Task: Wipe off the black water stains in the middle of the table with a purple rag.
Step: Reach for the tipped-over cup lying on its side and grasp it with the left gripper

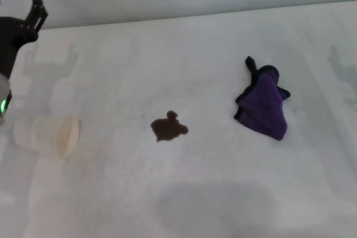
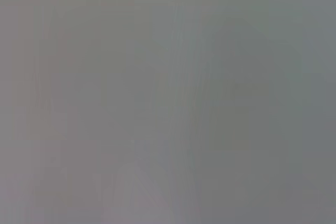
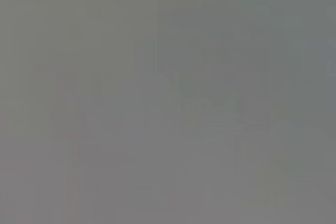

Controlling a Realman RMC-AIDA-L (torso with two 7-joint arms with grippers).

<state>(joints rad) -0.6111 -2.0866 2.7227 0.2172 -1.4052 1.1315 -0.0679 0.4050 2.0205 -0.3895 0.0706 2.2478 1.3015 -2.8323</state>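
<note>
The black water stains (image 1: 167, 129) form one dark brown-black blot with a lobed outline near the middle of the white table (image 1: 184, 54). The purple rag (image 1: 264, 102) lies crumpled to the right of the blot, black-edged, with a black tab sticking out at its far end; nothing touches it. My left gripper (image 1: 37, 5) is raised at the far left edge of the head view, well away from both the blot and the rag. The right gripper is out of view. Both wrist views show only flat grey.
A cream cup (image 1: 60, 135) lies on its side at the left, mouth facing right, below my left arm. The table's far edge runs along the top of the head view against a pale wall.
</note>
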